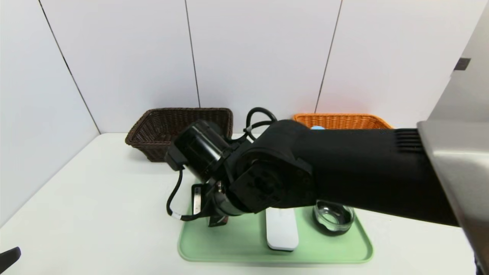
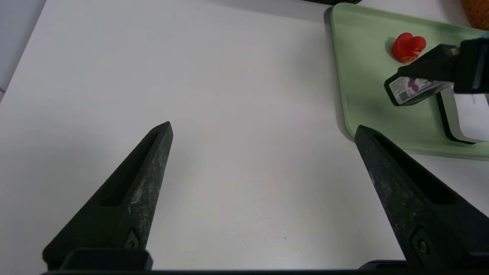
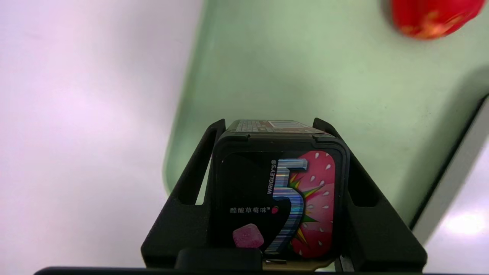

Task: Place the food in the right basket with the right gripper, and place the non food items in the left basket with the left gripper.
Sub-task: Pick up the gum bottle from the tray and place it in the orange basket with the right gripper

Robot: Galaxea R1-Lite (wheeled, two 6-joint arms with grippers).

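Observation:
My right gripper (image 3: pixel 268 124) is shut on the black box marked "5" (image 3: pixel 279 198), one finger on each side of it, over the left part of the green tray (image 1: pixel 229 244). The left wrist view shows the held box (image 2: pixel 414 89) beside the red pepper (image 2: pixel 408 46). The white case (image 1: pixel 282 229) and the glass bowl (image 1: pixel 333 217) lie on the tray. A light-blue bottle cap (image 1: pixel 317 128) peeks out at the orange basket (image 1: pixel 344 121), behind my right arm. The dark brown basket (image 1: pixel 179 130) stands at the back left. My left gripper (image 2: pixel 263 126) hangs open over bare table.
The white table (image 1: pixel 95 198) runs wide to the left of the tray. White wall panels close off the back and the left side. My right arm crosses the middle of the head view and hides the red pepper and much of the tray.

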